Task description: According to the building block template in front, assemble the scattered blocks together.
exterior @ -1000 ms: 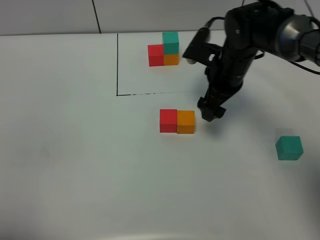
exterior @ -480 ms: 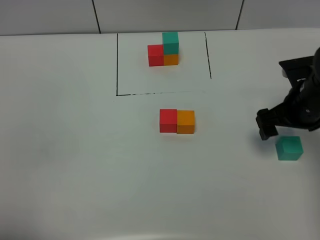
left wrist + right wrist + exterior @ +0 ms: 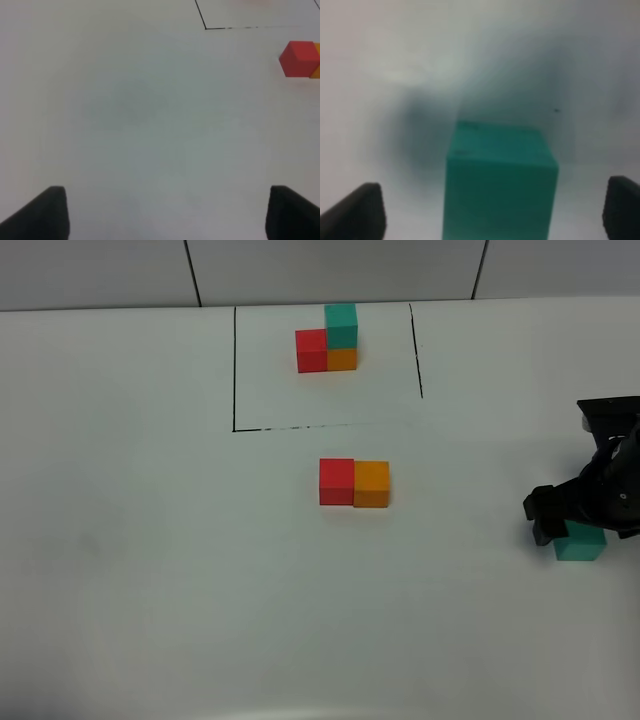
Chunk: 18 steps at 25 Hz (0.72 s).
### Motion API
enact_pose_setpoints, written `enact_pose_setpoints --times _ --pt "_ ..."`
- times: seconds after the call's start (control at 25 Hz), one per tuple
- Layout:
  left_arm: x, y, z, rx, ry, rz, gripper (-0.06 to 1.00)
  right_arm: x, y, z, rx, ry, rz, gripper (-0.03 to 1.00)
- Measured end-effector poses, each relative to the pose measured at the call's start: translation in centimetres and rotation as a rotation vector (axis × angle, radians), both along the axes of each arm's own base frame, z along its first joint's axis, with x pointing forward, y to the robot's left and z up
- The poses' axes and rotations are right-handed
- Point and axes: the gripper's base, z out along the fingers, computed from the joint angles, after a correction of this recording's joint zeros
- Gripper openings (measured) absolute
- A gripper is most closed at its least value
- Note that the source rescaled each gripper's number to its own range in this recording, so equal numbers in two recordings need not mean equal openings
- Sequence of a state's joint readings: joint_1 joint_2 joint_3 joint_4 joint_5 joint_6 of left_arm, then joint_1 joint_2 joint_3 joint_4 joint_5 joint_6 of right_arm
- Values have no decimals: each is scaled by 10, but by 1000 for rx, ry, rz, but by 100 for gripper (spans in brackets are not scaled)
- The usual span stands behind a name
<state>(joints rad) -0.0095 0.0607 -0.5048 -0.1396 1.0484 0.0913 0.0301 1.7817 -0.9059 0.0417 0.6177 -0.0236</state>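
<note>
The template (image 3: 328, 338) stands inside the black-lined box at the back: a red and an orange block side by side with a green block on the orange one. A loose red block (image 3: 336, 481) and orange block (image 3: 372, 483) sit touching at mid-table; the red one also shows in the left wrist view (image 3: 299, 59). A loose green block (image 3: 581, 543) lies at the right. My right gripper (image 3: 562, 520) hangs open just over it, and in the right wrist view the green block (image 3: 500, 175) sits between the spread fingers. My left gripper (image 3: 170, 220) is open and empty over bare table.
The black outline (image 3: 234, 370) marks the template box at the back. The white table (image 3: 150, 570) stretches left and front of the blocks. The right arm's dark body (image 3: 615, 455) reaches in from the right edge.
My right arm has swung from beside the orange block to the right side and come down over the green block. The blocks have not moved.
</note>
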Motion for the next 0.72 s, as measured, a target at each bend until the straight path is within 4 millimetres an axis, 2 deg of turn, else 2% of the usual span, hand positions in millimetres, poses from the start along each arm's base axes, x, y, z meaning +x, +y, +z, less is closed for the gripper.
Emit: enact_pose_setpoints --times 0.04,0.08,0.2,0.36,0.48,0.56,0.72 --pt "0 0 0 0 0 0 67 0 0 -1 3 2 -2 61" --pt "0 0 0 0 0 0 67 0 0 -2 5 4 -5 49" --pt "0 0 0 0 0 0 67 1 1 -4 7 5 2 0" --pt "0 0 0 0 0 0 67 1 1 -1 -11 -9 70 2" --pt "0 0 0 0 0 0 67 6 10 13 -50 -47 187 2" --pt "0 0 0 0 0 0 67 11 23 27 -98 -63 335 2" --pt "0 0 0 0 0 0 67 22 69 61 -201 -85 729 2"
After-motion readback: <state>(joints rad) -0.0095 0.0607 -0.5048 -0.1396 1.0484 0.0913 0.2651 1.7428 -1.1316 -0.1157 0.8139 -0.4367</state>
